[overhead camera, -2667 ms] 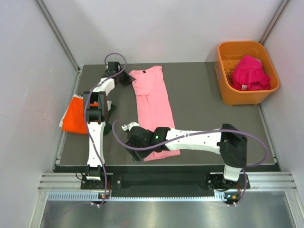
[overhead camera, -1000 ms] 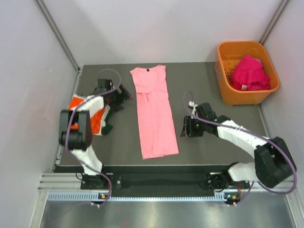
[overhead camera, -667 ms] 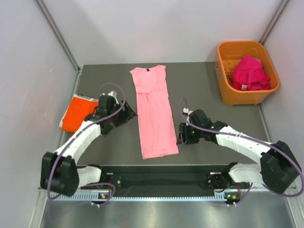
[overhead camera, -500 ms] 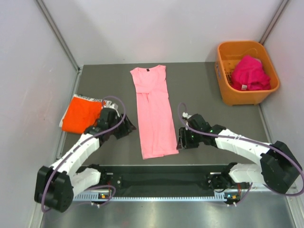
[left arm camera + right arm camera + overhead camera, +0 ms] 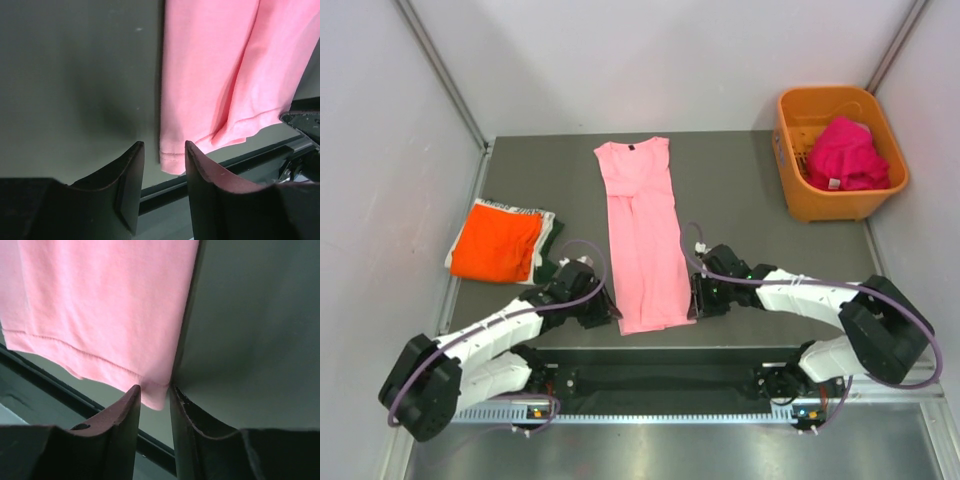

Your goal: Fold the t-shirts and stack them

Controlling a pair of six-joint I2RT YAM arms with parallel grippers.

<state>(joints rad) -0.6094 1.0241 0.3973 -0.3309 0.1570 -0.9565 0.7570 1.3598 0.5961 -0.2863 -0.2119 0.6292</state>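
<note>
Lying lengthwise down the middle of the dark grey table (image 5: 750,215), the light pink cloth t-shirt (image 5: 642,235) is folded into a long narrow strip, collar at the far end, hem at the near edge. We see the left gripper (image 5: 163,145) low at the hem's near-left corner, jaws partly apart, that corner just ahead of the gap and not pinched. The right gripper (image 5: 154,389) sits at the near-right corner, jaws narrow, the cloth corner at the mouth of the gap. Well to the left, a bright orange folded t-shirt (image 5: 498,242) rests atop white and dark green ones (image 5: 549,232). At the far right, an orange plastic basket (image 5: 798,195) holds crumpled magenta t-shirts (image 5: 845,152).
</note>
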